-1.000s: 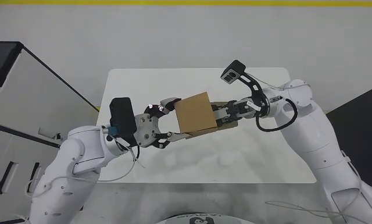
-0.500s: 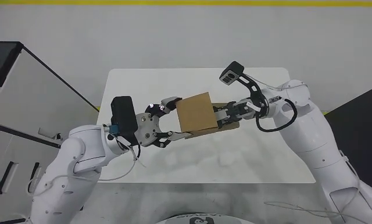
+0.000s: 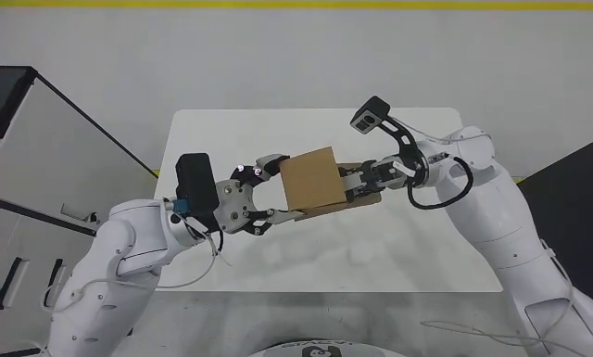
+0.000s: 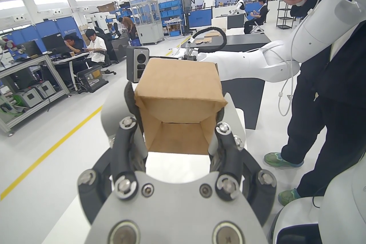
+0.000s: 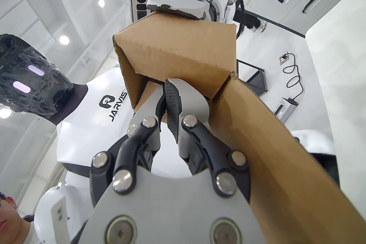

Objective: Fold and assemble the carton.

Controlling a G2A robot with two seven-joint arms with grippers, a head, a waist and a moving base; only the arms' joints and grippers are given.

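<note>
We see almost no change over the last second: the carton [image 3: 309, 179] stays aloft above the white surface [image 3: 408, 255], so folding seems paused with both ends unclosed. Left fingers [image 4: 123, 130] straddle its open end, clamping the side walls. Right fingers [image 5: 171, 102], reaching in opposite, look pinched on a wall edge
</note>
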